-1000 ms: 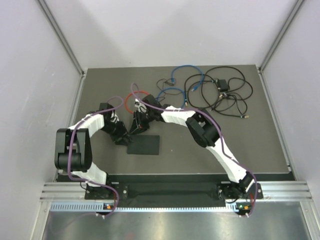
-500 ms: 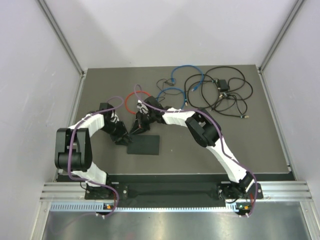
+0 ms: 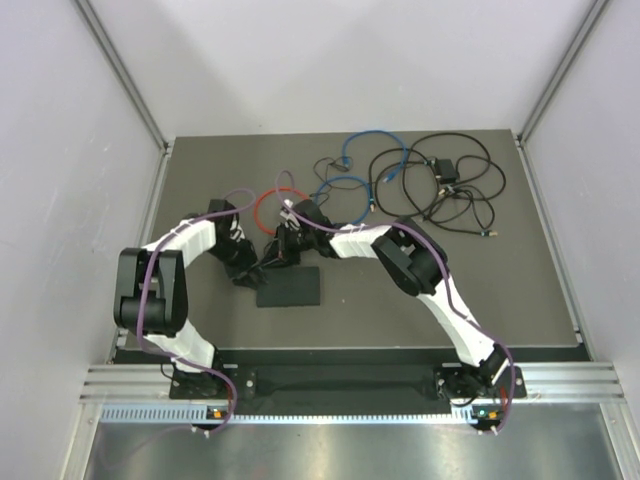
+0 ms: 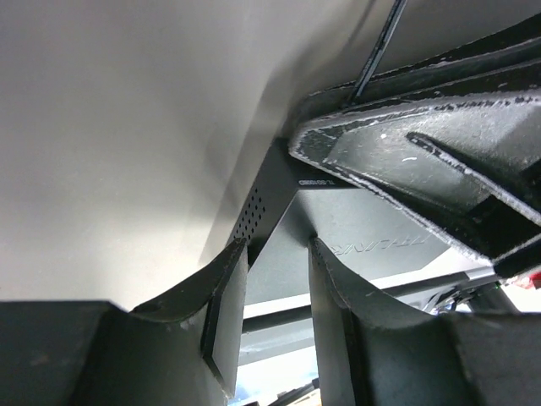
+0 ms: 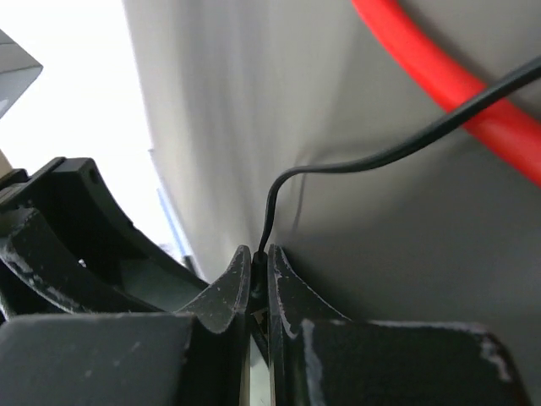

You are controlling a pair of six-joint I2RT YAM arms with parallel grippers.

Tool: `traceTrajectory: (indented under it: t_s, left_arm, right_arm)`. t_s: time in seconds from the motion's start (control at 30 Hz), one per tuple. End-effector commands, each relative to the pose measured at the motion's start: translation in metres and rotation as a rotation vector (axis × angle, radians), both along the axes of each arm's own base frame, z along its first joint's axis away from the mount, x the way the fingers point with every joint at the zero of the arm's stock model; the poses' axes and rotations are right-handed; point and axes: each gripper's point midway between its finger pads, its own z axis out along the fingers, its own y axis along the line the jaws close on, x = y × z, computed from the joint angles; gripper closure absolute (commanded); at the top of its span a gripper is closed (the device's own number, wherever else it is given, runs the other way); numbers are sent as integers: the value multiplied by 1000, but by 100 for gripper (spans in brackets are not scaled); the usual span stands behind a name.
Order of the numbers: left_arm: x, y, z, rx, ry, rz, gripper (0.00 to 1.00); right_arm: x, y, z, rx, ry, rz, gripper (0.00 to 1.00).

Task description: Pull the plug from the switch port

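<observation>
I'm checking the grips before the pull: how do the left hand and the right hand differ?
The left hand has its fingers apart; the right hand has them nearly touching. The left hand is empty over the flat matte-black box; the right hand pinches a thin black cable. Only the right is gripping something.

Soft, even light is falling from above on the grey tabletop (image 3: pixel 500 290), casting only faint shadows. The 2 wrist views are blurring close up; the right end effector (image 5: pixel 260 258) is sitting out of focus, with white glare washing out its left side.
</observation>
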Motion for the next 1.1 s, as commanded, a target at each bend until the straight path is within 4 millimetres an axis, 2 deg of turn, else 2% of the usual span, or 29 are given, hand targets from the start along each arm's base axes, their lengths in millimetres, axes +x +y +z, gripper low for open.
traceTrajectory:
  t_s: [0.0,0.03,0.07,0.13,0.17,0.27,0.33,0.37,0.4,0.5,0.53,0.6,0.63,0.67,0.7,0.73,0.77,0.8,0.83,0.9,0.93,0.97,1.03,1.07]
  left_arm:
    - [-33,15,-40,148,140,-43,62]
    - [-34,16,-41,155,143,-45,62]
    - [-34,15,-41,156,142,-48,62]
    - [-35,14,-42,162,147,-53,62]
    - [-36,14,-42,167,151,-58,62]
    - [-38,13,-44,169,158,-64,62]
    - [-36,11,-43,160,144,-65,62]
    - [-32,11,-39,159,121,-65,62]
    - [-30,9,-37,149,106,-65,62]
    - [-21,5,-26,125,57,-75,61]
    - [-18,5,-23,125,46,-76,61]
    - [-11,4,-13,122,13,-80,59]
    - [-7,4,-9,121,-2,-79,58]
    - [-2,2,-2,110,-35,-80,56]
    - [5,0,5,100,-66,-77,50]
    - [9,-3,12,87,-87,-76,47]
    - [13,-5,20,73,-118,-75,44]
    - [21,-7,28,66,-144,-67,41]
    - [23,-8,34,63,-156,-65,38]
    - [35,-10,49,57,-197,-55,36]
    - [39,-10,55,59,-215,-53,35]
    - [41,-11,62,57,-235,-52,34]
    - [50,-13,81,50,-294,-49,32]
    - [52,-17,87,38,-314,-56,31]
  right_arm:
    - [87,0,39,-74,-355,-182,100]
    - [96,4,54,-54,-406,-164,100]
    - [94,0,36,-115,-378,-135,100]
    - [105,-2,44,-139,-417,-131,100]
    - [106,-4,35,-147,-390,-125,100]
    - [109,-7,32,-95,-276,-134,100]
    - [112,-8,36,-44,-282,-136,100]
    - [114,-9,49,-21,-305,-139,100]
    - [117,-12,53,-23,-317,-144,100]
    - [138,-37,63,-54,-348,-162,100]
    - [149,-57,58,-92,-348,-169,100]
    - [159,-76,66,-109,-369,-169,100]
    - [171,-94,69,-136,-394,-177,100]
    - [168,-106,62,-183,-357,-159,98]
    - [168,-115,60,-205,-343,-138,87]
    - [179,-129,66,-227,-361,-141,80]
    - [174,-142,59,-268,-312,-135,72]
    - [175,-149,60,-275,-306,-139,56]
    - [178,-165,56,-301,-299,-153,48]
    - [176,-181,62,-348,-302,-158,34]
    - [177,-189,66,-374,-329,-150,32]
    - [176,-194,82,-390,-361,-155,29]
    - [169,-207,94,-445,-389,-144,23]
    - [166,-212,117,-452,-426,-156,20]
